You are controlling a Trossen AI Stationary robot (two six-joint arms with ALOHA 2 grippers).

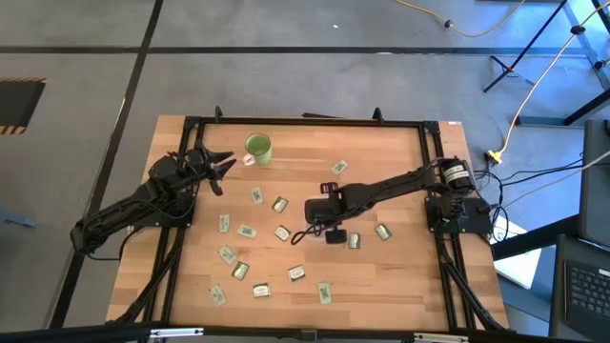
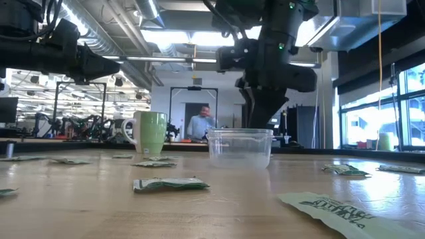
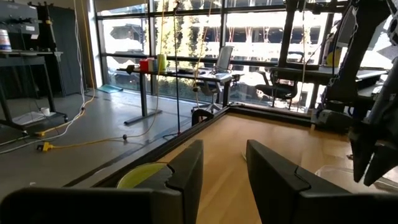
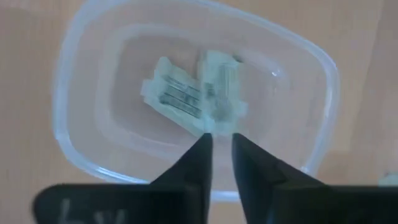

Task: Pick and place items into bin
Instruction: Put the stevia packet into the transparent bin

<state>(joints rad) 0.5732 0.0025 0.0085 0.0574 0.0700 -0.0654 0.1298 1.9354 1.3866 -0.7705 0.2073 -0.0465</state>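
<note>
Nearest the low camera, a printed green-and-white packet (image 2: 345, 214) lies flat at the table's front edge, with another packet (image 2: 170, 184) a little farther back. Behind them stands the clear bin (image 2: 240, 147), and the green mug (image 2: 150, 133) stands to one side of it. Directly above the bin hangs the right gripper (image 4: 221, 144), its jaws slightly apart and clamped on nothing; two packets (image 4: 193, 93) lie on the bin floor beneath the fingertips. Further packets (image 1: 247, 232) are scattered across the wooden table (image 1: 400, 276). Near the mug at the table's far left corner waits the left gripper (image 1: 221, 171), jaws apart and empty. A person (image 2: 200, 123) shows in the room beyond.
</note>
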